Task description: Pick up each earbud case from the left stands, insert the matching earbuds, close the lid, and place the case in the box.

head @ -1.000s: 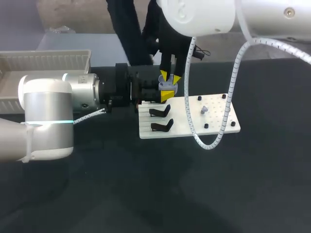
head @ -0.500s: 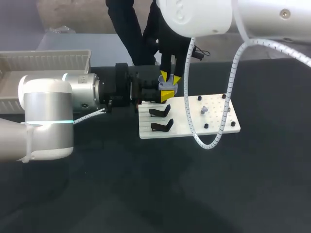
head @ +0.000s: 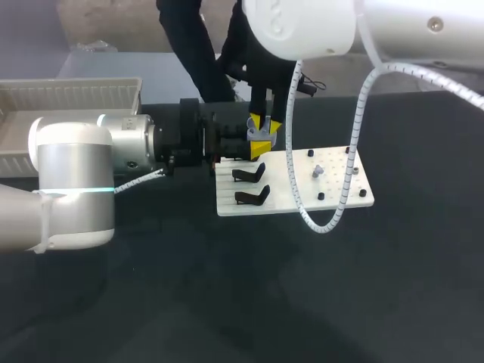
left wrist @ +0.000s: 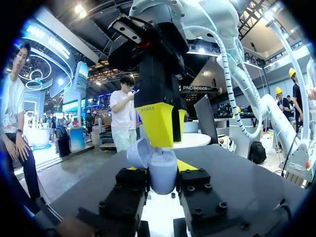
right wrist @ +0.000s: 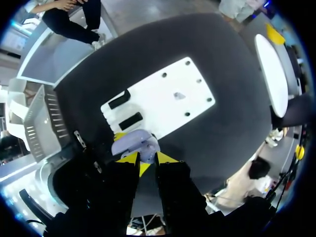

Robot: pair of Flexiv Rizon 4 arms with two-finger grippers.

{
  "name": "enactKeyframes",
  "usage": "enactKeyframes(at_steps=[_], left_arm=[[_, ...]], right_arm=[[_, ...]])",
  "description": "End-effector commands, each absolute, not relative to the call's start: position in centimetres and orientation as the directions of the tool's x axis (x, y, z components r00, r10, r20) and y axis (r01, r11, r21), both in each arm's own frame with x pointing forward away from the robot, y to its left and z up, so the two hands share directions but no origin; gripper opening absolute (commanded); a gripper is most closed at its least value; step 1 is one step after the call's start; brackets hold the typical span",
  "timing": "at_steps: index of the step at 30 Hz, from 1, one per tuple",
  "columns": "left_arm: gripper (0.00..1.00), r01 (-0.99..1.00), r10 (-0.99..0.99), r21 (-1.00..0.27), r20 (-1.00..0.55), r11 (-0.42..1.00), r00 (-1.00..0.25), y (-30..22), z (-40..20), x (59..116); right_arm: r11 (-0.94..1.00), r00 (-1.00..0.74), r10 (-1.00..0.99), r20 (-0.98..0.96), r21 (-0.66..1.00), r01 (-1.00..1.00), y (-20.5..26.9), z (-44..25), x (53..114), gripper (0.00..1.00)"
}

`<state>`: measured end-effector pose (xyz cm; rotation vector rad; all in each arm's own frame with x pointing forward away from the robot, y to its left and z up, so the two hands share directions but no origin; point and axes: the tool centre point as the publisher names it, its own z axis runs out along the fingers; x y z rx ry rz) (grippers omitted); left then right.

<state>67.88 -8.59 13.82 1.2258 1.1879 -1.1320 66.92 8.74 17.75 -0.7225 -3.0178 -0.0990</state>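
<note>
Jaws L clamp lilac earbud case (left wrist: 163, 170), lid (left wrist: 138, 153) open; jaws R just above it, state unclear.

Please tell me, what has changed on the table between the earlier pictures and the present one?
The right pincer came down slightly, closer to the open earbud case that the left pincer holds above the table. Nothing was taken hold of or let go. The left pincer, the case, the white board and its two black stands stayed where they were.
</note>
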Motion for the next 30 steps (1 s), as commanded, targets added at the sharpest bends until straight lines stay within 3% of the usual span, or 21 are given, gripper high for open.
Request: enactKeyframes(at_steps=[1,10,11,14,20,24,26,27,28,30], left_arm=[[0.00,0.997,0.011,0.069,-0.998,0.038,0.068,-8.6,13.7,67.8],[0.00,0.997,0.011,0.069,-0.998,0.038,0.068,-8.6,13.7,67.8],[0.00,0.997,0.011,0.069,-0.998,0.038,0.068,-8.6,13.7,67.8],[0.00,0.997,0.011,0.069,-0.998,0.038,0.068,-8.6,13.7,67.8],[0.00,0.997,0.011,0.069,-0.998,0.038,0.068,-8.6,13.7,67.8],[0.00,0.997,0.011,0.069,-0.998,0.038,0.068,-8.6,13.7,67.8],[0.00,0.997,0.011,0.069,-0.998,0.038,0.068,-8.6,13.7,67.8],[0.00,0.997,0.011,0.069,-0.998,0.038,0.068,-8.6,13.7,67.8],[0.00,0.997,0.011,0.069,-0.998,0.038,0.068,-8.6,13.7,67.8],[0.00,0.997,0.011,0.069,-0.998,0.038,0.068,-8.6,13.7,67.8]], right_arm=[[0.892,-0.893,0.448,0.052,0.044,0.450,8.8,17.5,67.1,0.00],[0.901,-0.901,0.431,0.049,0.033,0.433,8.9,17.3,67.1,0.00],[0.901,-0.901,0.431,0.048,0.034,0.433,8.9,17.4,67.0,0.20],[0.902,-0.902,0.429,0.046,0.035,0.431,8.8,17.5,66.9,0.32],[0.912,-0.915,0.402,0.029,0.074,0.403,8.6,18.3,66.2,0.37],[0.934,-0.943,0.332,-0.004,0.142,0.328,8.1,19.3,64.7,0.48],[0.943,-0.953,0.300,-0.047,0.165,0.288,7.5,19.6,63.9,0.62],[0.945,-0.955,0.291,-0.065,0.175,0.276,7.2,19.8,63.5,0.75],[0.945,-0.952,0.290,-0.098,0.187,0.268,6.8,19.8,63.2,0.96],[0.942,-0.947,0.294,-0.126,0.204,0.266,6.1,19.9,62.5,1.00]])
